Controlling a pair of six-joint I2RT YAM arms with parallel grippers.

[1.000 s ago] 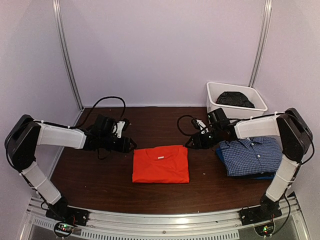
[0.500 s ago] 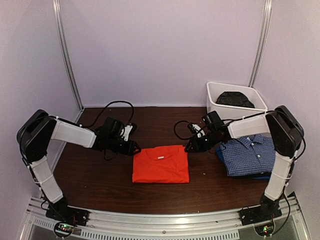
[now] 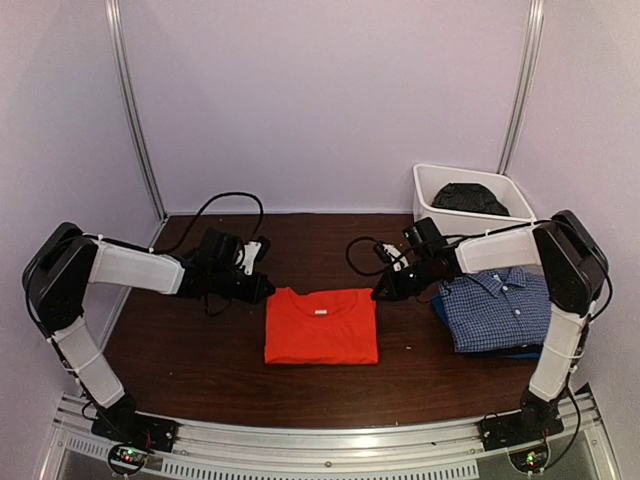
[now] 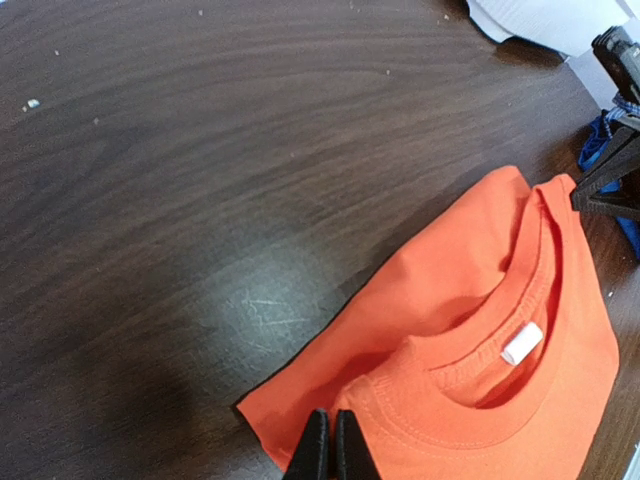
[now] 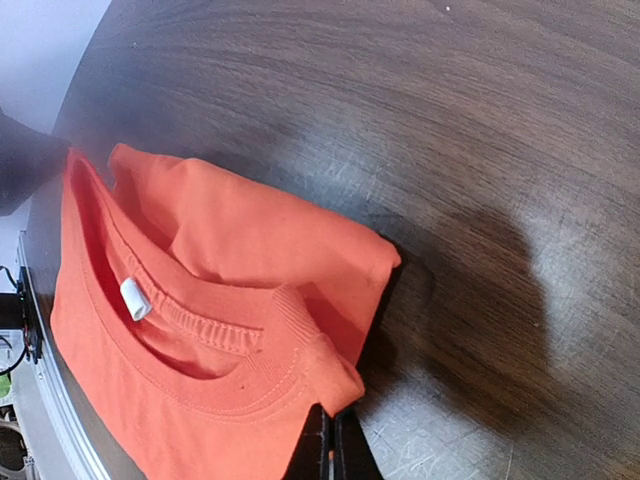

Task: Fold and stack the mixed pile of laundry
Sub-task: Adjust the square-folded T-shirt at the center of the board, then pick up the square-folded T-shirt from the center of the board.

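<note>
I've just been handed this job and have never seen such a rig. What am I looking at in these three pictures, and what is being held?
Two robot arms are bolted at the near edge of a table. The wide picture looks down from above and behind them. The other two pictures come from a camera on each wrist, looking along that arm's own fingers. A folded orange T-shirt lies mid-table. To the right lies a folded checked shirt. Behind it stands a white tub with a black garment inside. The left pincer and the right pincer are each shut on a far corner of the T-shirt, beside the collar.
</note>
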